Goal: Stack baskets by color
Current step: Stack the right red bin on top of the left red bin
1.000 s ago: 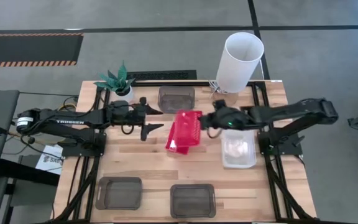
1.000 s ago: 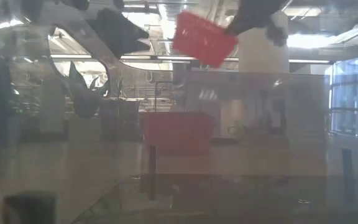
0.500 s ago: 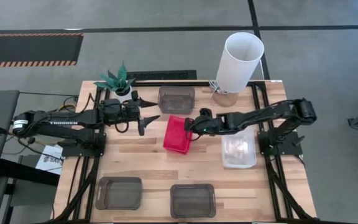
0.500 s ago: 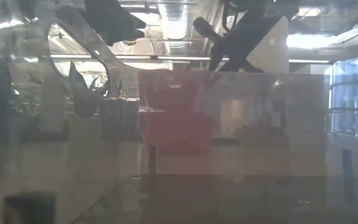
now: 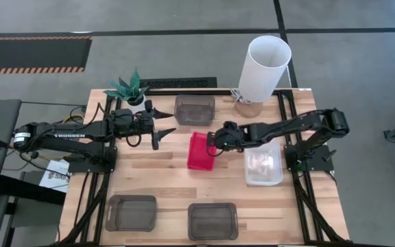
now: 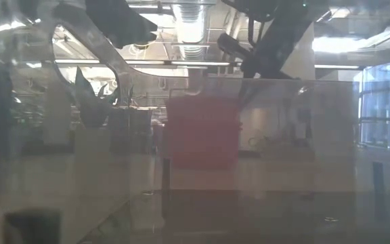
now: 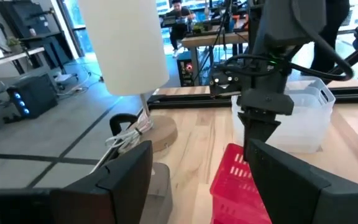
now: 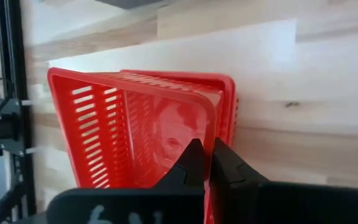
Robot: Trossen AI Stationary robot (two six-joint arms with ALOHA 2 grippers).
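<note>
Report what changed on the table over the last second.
The right end effector, shut on a red basket's rim, brought it down from tilted in the air onto the second red basket at table centre. The left end effector, open, drew back toward the plant. The grey and clear baskets stayed put.

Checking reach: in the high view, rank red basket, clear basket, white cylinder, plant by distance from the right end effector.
1. red basket, gripped by the right end effector
2. clear basket, right side
3. white cylinder, back edge, right of centre
4. plant, far left
</note>
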